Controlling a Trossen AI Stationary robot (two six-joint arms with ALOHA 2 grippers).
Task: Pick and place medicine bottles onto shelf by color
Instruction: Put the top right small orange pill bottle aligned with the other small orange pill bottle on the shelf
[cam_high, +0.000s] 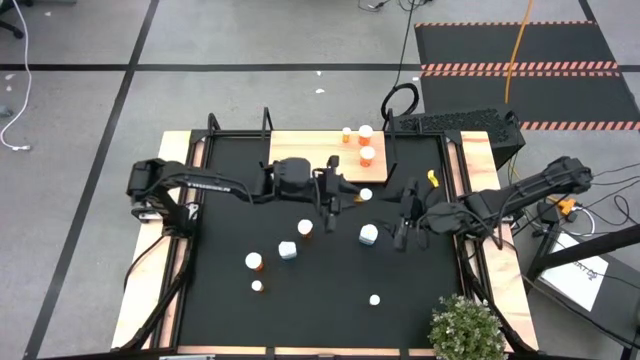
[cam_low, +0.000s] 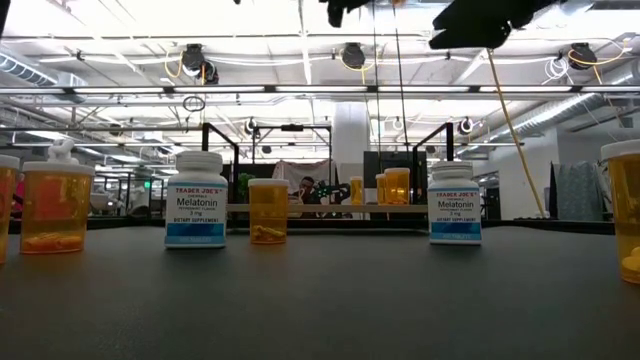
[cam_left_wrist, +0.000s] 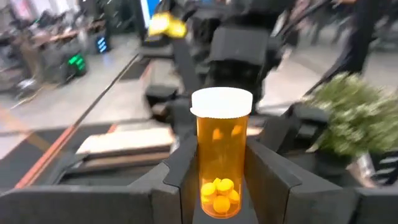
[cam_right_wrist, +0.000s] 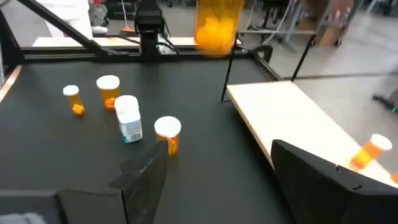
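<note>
The orange pill bottle (cam_left_wrist: 221, 154), white-capped and holding a few yellow pills at its bottom, stands upright clamped between the left gripper's (cam_high: 328, 192) fingers, lifted just beside the shelf (cam_high: 305, 152). Only its lower body is pinched, so a tilt or fast swing could, I judge, loosen it, or knock the three orange bottles (cam_high: 366, 156) at the shelf's end. The right gripper (cam_high: 404, 222) waits over the mat (cam_high: 230, 215), jaws apart, near a white melatonin bottle (cam_high: 369, 235).
</note>
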